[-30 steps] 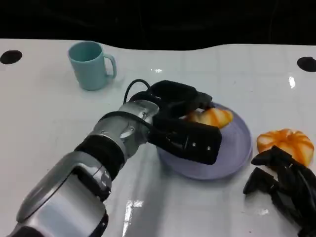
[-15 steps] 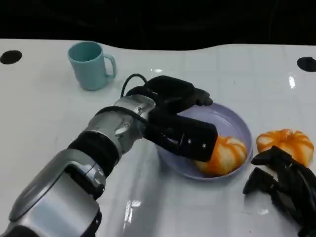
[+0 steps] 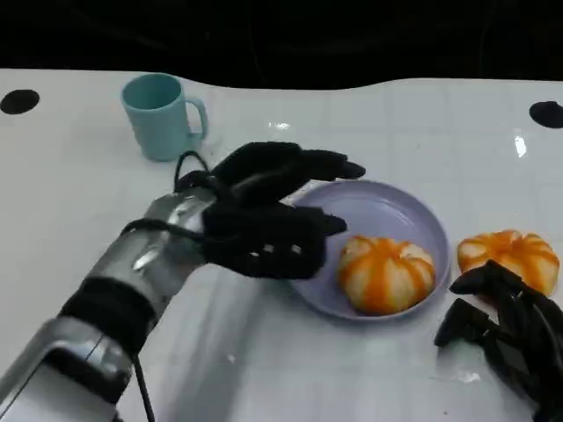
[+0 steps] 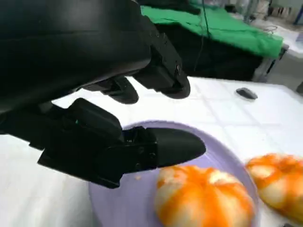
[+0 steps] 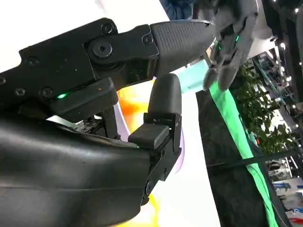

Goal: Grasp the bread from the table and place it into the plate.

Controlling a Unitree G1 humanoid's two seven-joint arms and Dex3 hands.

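Far left on the white table (image 3: 70, 202): a teal mug (image 3: 162, 115), upright, handle turned toward the plate, well apart from everything else.

Next along: left hand (image 3: 268, 215) at the end of a silver forearm (image 3: 145, 264), hanging over the plate's left rim, fingers (image 3: 330, 165) spread and grasping nothing. Thumb tip just beside the bread but apart from it, as seen from the left wrist, where the hand (image 4: 118, 118) reaches out above the plate (image 4: 118, 208) with a visible gap to the bread (image 4: 203, 198).

Centre right: lavender plate (image 3: 387, 211), flat on the table. Inside it, toward the near rim: the bread (image 3: 387, 272), a round orange-and-cream bun, sitting in the dish and free of either hand.

Right of the plate: a second bun (image 3: 510, 257) of the same kind, lying on the table just beside the plate's rim, also visible from the left wrist (image 4: 279, 182).

Lower right corner: right hand (image 3: 506, 330), low near the table, just in front of the second bun, fingers loosely curled and apart, holding nothing. From the right wrist, hand (image 5: 142, 94) with fingers (image 5: 163, 109) parted and nothing between them, orange of a bun just beyond.
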